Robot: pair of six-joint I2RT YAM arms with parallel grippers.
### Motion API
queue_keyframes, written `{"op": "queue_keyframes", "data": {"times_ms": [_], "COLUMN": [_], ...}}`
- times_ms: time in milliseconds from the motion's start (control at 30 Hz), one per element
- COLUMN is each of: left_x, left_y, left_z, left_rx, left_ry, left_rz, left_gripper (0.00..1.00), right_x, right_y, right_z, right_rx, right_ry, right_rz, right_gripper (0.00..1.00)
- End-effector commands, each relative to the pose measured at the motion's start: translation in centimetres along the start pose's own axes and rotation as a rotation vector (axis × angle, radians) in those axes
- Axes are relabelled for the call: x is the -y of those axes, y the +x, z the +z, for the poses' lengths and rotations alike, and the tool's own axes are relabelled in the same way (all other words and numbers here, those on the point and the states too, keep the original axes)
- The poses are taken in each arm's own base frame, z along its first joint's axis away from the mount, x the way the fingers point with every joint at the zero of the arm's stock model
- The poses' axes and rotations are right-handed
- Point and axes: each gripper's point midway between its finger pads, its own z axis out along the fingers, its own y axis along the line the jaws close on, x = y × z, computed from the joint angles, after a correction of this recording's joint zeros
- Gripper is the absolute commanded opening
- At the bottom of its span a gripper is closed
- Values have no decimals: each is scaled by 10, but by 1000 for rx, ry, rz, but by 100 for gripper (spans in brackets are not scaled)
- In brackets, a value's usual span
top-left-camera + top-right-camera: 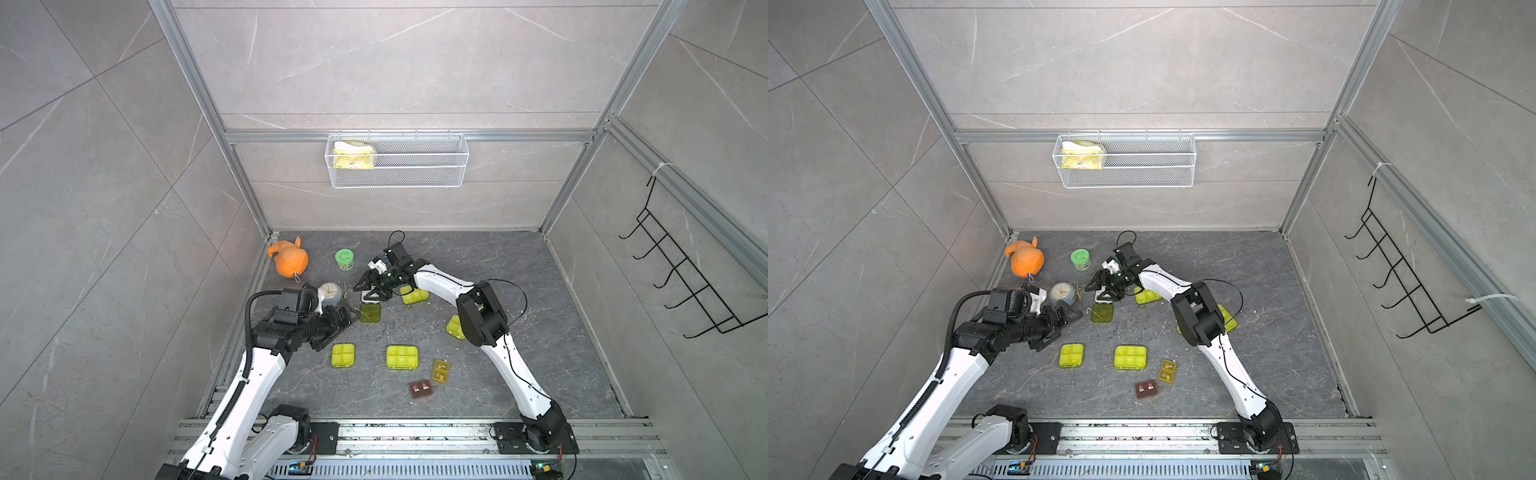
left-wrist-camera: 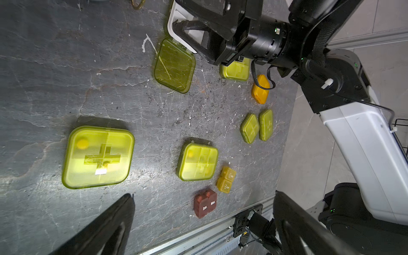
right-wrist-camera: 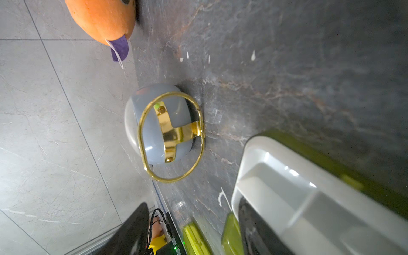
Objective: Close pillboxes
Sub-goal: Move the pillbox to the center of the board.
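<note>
Nearly there: the other boxes (image 1: 402, 357) seem shut, one box (image 1: 370, 312) lies open; right pincer (image 1: 368, 291) spread at its tray (image 3: 287, 187), left pincer (image 1: 337, 331) released.

Clock (image 1: 330, 291) left of pillbox (image 1: 370, 312), jar (image 1: 344, 258) behind both

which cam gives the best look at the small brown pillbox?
Left wrist: the brown pillbox is close and unobstructed, with its Sun. and Mon. lid labels readable. In both top views it is small, labels illegible. Right wrist doesn't show it.
</note>
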Motion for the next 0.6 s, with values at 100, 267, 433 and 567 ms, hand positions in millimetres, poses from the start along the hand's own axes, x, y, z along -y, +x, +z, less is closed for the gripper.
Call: {"op": "queue_keyframes", "data": {"times_ms": [100, 267, 433, 567], "left_x": [3, 2, -2, -1], "left_y": [8, 11, 16, 18], "left_z": [-10, -7, -2, 6], "left_rx": [19, 18, -6, -25], "left_ry": [45, 63, 66, 101], "left_rz": [29, 12, 7, -13], "left_gripper": [100, 100, 99, 99], "right_x": [12, 19, 25, 25], "right_y": [23, 43, 67, 82], "right_z": [-15, -28, -41, -51], "right_rx": [-20, -24, -26, -27], "right_ry": [54, 60, 64, 65], "right_rz": [9, 14, 18, 10], "right_gripper": [67, 67, 67, 67]}}
